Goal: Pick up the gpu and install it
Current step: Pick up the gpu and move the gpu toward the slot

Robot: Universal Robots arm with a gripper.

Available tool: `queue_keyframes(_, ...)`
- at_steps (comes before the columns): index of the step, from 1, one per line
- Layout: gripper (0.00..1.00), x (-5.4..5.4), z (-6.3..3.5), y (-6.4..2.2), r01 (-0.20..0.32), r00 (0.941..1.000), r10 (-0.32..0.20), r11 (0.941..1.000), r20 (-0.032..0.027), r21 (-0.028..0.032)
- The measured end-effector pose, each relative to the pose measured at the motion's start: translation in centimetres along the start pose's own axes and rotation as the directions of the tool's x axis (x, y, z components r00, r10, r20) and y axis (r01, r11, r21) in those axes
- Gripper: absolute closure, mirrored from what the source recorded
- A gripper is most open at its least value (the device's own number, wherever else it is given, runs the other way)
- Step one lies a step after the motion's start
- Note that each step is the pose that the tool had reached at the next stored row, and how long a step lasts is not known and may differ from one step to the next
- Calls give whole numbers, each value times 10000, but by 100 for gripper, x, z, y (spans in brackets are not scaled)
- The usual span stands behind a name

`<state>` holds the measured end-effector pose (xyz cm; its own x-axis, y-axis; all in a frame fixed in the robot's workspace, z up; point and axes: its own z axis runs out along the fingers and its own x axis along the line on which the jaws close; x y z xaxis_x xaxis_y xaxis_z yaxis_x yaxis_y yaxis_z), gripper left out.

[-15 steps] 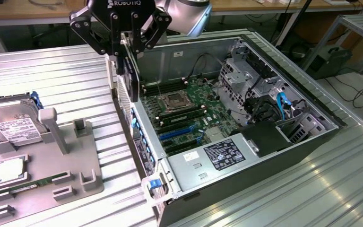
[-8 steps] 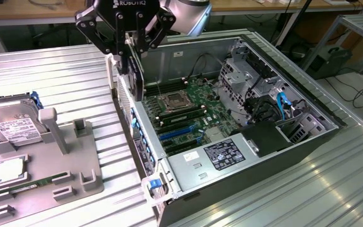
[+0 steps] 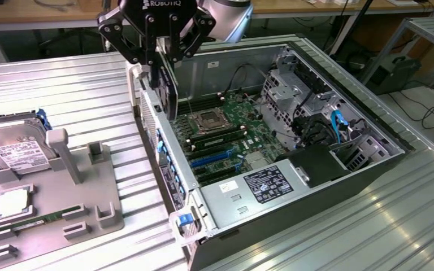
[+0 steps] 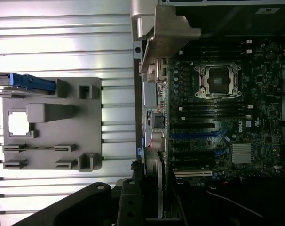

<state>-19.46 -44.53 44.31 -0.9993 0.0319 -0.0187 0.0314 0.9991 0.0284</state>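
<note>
Claw (image 3: 164, 59): black, two-fingered, drawn narrow and clamped on the gpu (image 3: 169, 93), a thin flat dark rectangular card. The card hangs on edge, upright, down from the fingers.

The gpu is in the air over the open grey metal computer case (image 3: 225, 68), at the case wall nearest the tray. Its lower end reaches about to that wall's rim; cannot tell if they touch. It is not seated in a slot.

Inside the case:
- green motherboard (image 3: 236, 141)
- square silver processor socket (image 3: 208, 119)
- blue expansion slots (image 3: 215, 159), between the socket and the silver power supply box with black label (image 3: 266, 185)

Outside the case, beyond that same wall, on the ribbed metal surface (image 3: 66, 84):
- grey moulded fixture tray (image 3: 89, 186)
- on the tray, a silver boxy hard drive with white label (image 3: 17, 149)
- on the tray, a narrow green memory stick (image 3: 47, 217)
</note>
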Motion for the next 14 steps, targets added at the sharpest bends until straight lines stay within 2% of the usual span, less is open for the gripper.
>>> queue_keyframes(14, 73, -126, 3, 4, 0, 10000, 0, 10000, 0, 0)
